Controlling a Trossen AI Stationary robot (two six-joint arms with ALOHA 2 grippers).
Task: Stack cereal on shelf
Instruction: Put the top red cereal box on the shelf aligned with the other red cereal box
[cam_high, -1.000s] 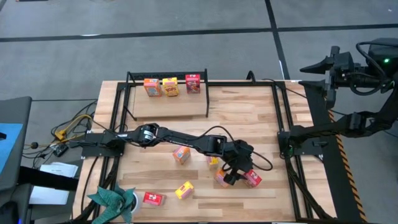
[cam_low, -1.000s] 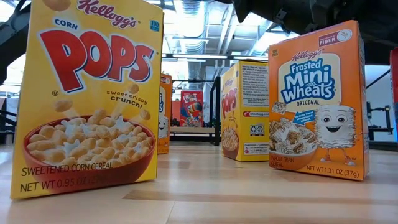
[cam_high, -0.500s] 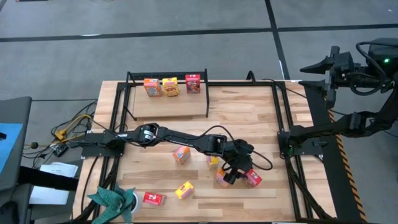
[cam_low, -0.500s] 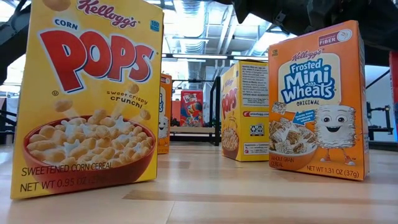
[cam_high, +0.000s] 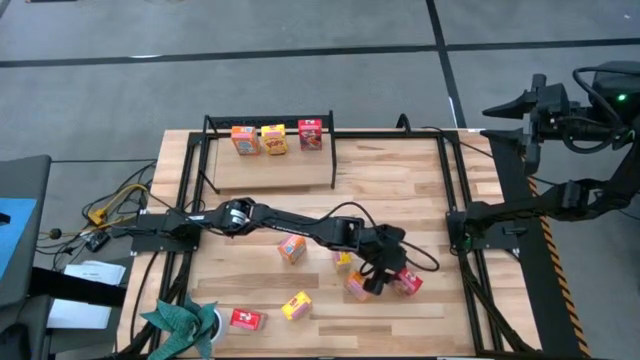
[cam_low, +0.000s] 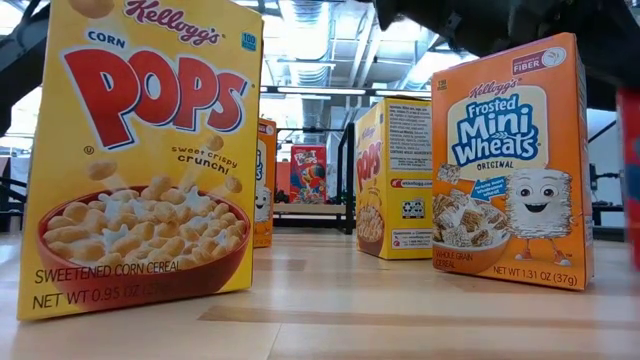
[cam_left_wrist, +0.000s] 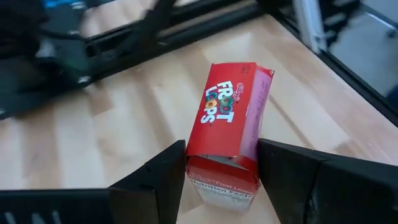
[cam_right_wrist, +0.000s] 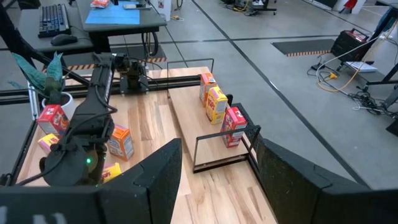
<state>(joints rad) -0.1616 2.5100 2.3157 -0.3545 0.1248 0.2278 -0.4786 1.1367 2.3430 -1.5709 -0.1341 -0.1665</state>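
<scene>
The left arm reaches far across the table, and the left gripper (cam_high: 383, 280) sits down near the front right of the board over a red Froot Loops box (cam_left_wrist: 229, 127). From its wrist camera the box lies between the two dark fingers (cam_left_wrist: 163, 179), both pressed against or right at its sides, so it looks gripped, though I can't be sure the squeeze is complete. Just beside that gripper stands an orange Mini-Wheats box (cam_high: 356, 285), and a small yellow box (cam_high: 343, 259) peeks out next to the arm. Farther left on the table are another orange box (cam_high: 291, 248), a yellow box (cam_high: 296, 305) standing upright, and a red box (cam_high: 246, 319) flat near the front edge. The shelf (cam_high: 270, 168) stands at the back left of the table, and along its rear edge three boxes stand in a row: orange (cam_high: 245, 140), yellow (cam_high: 273, 139) and red (cam_high: 310, 134). The right gripper (cam_right_wrist: 214, 180) is parked high off the table's right side, its fingers standing apart with nothing between them. A green plant (cam_high: 185, 322) sits at the front left corner.
</scene>
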